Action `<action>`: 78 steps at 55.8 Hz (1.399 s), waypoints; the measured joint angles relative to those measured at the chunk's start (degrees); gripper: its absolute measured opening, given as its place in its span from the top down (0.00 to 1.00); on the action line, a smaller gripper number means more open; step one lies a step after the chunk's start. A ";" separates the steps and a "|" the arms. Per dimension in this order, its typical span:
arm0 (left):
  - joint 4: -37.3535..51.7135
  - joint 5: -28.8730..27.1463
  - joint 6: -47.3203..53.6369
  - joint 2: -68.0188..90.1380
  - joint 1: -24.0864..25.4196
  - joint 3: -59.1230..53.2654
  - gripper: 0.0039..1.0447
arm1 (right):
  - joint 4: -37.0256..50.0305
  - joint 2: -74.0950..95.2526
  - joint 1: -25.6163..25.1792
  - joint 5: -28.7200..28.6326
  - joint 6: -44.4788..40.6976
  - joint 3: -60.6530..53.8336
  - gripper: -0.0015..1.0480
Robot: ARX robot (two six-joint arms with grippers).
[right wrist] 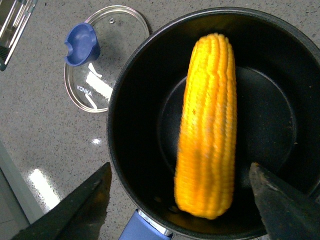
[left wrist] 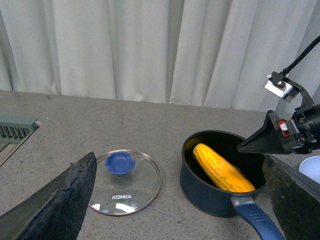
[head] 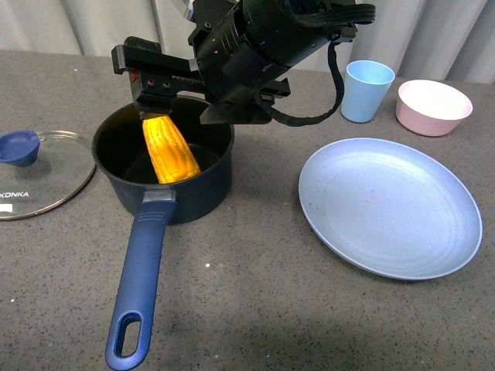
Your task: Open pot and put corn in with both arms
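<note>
The dark navy pot (head: pixel 182 189) stands open on the grey table, its long blue handle (head: pixel 139 286) pointing toward the front edge. The yellow corn (head: pixel 170 151) lies slanted inside it, free of both grippers. My right gripper (head: pixel 157 83) hangs open with its fingertips inside the pot. In the right wrist view the corn (right wrist: pixel 207 125) lies between and below the spread fingers of the right gripper (right wrist: pixel 180 210). My left gripper (left wrist: pixel 177 210) is open and empty, back from the pot (left wrist: pixel 210 192) and the corn (left wrist: pixel 222 167); it is out of the front view.
The glass lid (head: pixel 46 182) with a blue knob (head: pixel 19 147) lies flat on the table left of the pot. A light blue plate (head: pixel 390 205) sits to the right. Behind it stand a blue cup (head: pixel 367 90) and a pink bowl (head: pixel 433 107). White curtains close off the back.
</note>
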 joint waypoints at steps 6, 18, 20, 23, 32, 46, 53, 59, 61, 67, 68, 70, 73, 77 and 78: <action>0.00 0.00 0.00 0.00 0.02 0.00 0.06 | 0.87 -0.02 -0.20 0.20 0.13 -0.09 0.08; 0.00 0.00 0.00 0.00 0.02 0.00 0.06 | 10.84 -6.56 -1.92 3.83 1.11 -8.96 0.09; 0.00 0.00 0.00 0.00 0.02 0.00 0.06 | 12.98 -9.25 -2.69 5.05 1.38 -11.80 0.09; 0.00 0.00 0.00 0.00 0.00 0.00 0.06 | 15.43 -13.07 -3.76 7.63 1.49 -15.72 0.09; 0.00 0.00 0.00 0.00 0.02 0.00 0.06 | 22.01 -25.11 -6.88 15.91 -0.90 -29.18 0.09; 0.00 -0.02 0.00 0.00 0.00 0.00 0.06 | 27.78 -48.04 -13.20 26.91 -6.78 -54.80 0.09; 0.00 0.00 0.00 0.00 0.02 0.00 0.06 | 24.63 -61.18 -17.35 28.09 -8.48 -63.32 0.09; 0.00 0.00 0.00 0.00 0.02 0.00 0.06 | 21.03 -68.59 -19.26 29.27 -9.73 -67.10 0.09; 0.00 0.00 0.00 0.00 0.00 0.00 0.06 | 20.04 -70.53 -19.85 29.90 -10.29 -68.26 0.09; 0.00 0.00 0.00 0.00 0.00 0.00 0.06 | 17.77 -76.74 -22.34 30.42 -12.13 -72.39 0.09; 0.00 0.00 0.00 0.00 0.00 0.00 0.06 | 17.75 -77.92 -22.93 30.42 -12.61 -73.24 0.09; 0.00 0.00 0.00 0.00 0.00 0.00 0.06 | 17.77 -79.65 -23.78 30.36 -13.16 -74.51 0.09; 0.00 0.00 0.00 0.00 0.02 0.00 0.06 | 17.77 -81.57 -24.65 30.38 -13.92 -75.91 0.09; 0.00 0.00 0.00 0.00 0.00 0.00 0.06 | 17.77 -82.31 -25.11 30.45 -14.25 -76.28 0.09; 0.00 0.00 0.00 -0.02 0.00 0.00 0.06 | 17.77 -82.38 -25.14 30.40 -14.36 -76.28 0.09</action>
